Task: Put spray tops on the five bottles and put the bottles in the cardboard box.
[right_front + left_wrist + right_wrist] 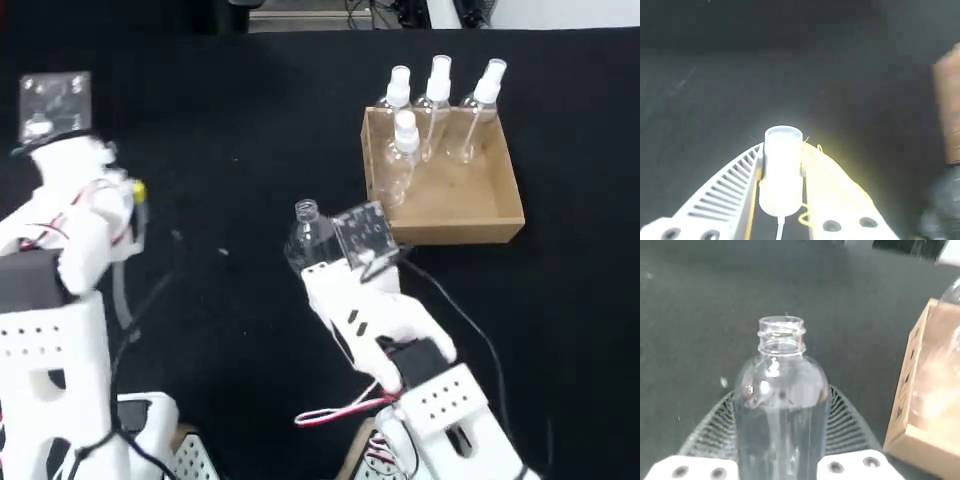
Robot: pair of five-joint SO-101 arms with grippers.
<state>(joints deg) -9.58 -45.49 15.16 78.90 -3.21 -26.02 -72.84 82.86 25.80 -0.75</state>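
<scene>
Grip: right gripper (781,407) has its ribbed fingers (845,415) pressed against both sides of the bottle (781,365) | Condition: bottle clear, upright, threaded neck open, no spray top fitted | Surroundings: cardboard box (922,390) near the bottle, not touching it | Surface: dark table (695,300)

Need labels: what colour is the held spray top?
White plastic spray top, clearest in left wrist view.

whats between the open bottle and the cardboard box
Nothing, just bare black table between the bottle and the box, clearest in the right wrist view.
</scene>
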